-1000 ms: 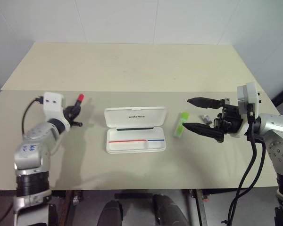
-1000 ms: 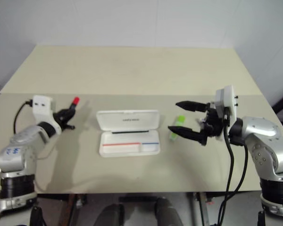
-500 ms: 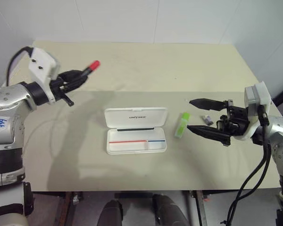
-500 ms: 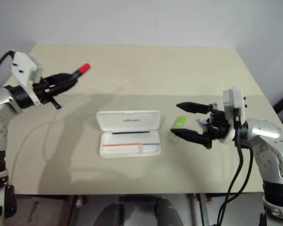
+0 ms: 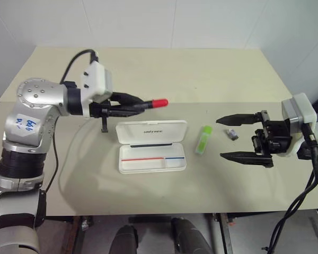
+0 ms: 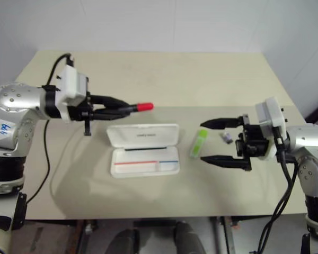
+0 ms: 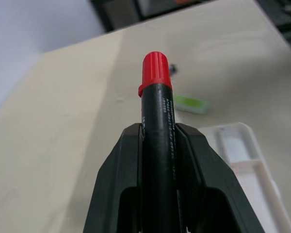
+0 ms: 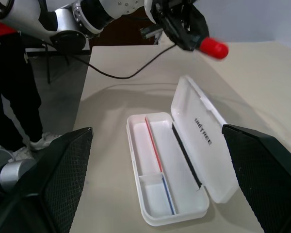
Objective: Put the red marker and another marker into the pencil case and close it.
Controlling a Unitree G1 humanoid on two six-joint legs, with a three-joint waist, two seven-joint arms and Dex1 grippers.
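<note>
My left gripper (image 5: 133, 105) is shut on the red marker (image 5: 160, 102), which it holds level in the air, red cap pointing right, high above the back edge of the pencil case (image 5: 152, 159). In the left wrist view the black barrel (image 7: 156, 126) sits between both fingers (image 7: 120, 179). The white case lies open mid-table, lid (image 5: 152, 131) folded back, with red and blue stripes in the tray. A light green marker (image 5: 204, 139) lies right of the case. My right gripper (image 5: 220, 138) hangs open and empty just right of the green marker.
A small grey object (image 5: 232, 134) lies on the table between the right gripper's fingers. The beige table (image 5: 148, 74) reaches far back to a white wall. A person's legs (image 8: 14, 97) stand beyond the table's left end.
The left arm has swung up and to the right from the table's left side, carrying the red marker to high above the case's back edge. The right gripper has turned slightly, staying open.
</note>
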